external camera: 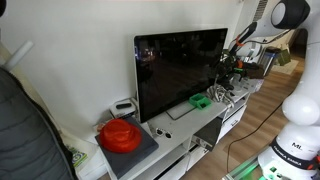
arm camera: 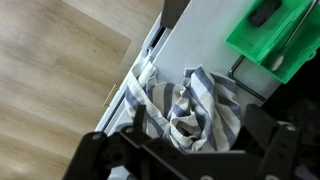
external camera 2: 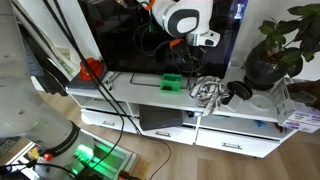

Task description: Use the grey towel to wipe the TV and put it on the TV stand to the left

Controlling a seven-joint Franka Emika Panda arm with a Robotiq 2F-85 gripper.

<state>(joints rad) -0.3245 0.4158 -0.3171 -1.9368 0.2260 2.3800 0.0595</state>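
Observation:
The grey-and-white striped towel (arm camera: 190, 108) lies crumpled on the white TV stand (arm camera: 195, 50). It also shows in both exterior views (external camera: 222, 96) (external camera 2: 207, 89). My gripper (arm camera: 196, 140) hangs well above the towel, open, with one dark finger on each side of the heap. It shows in both exterior views (external camera: 227, 80) (external camera 2: 198, 68) in front of the lower corner of the black TV (external camera: 180, 70) (external camera 2: 120, 40). The fingers do not touch the cloth.
A green plastic tray (external camera: 201, 101) (external camera 2: 173, 82) (arm camera: 275, 35) sits on the stand (external camera: 180, 125) beside the towel. A red object (external camera: 120, 135) (external camera 2: 92, 68) rests at the stand's other end. A potted plant (external camera 2: 285, 45) and a black round object (external camera 2: 238, 92) stand near the towel. Cables hang over the front.

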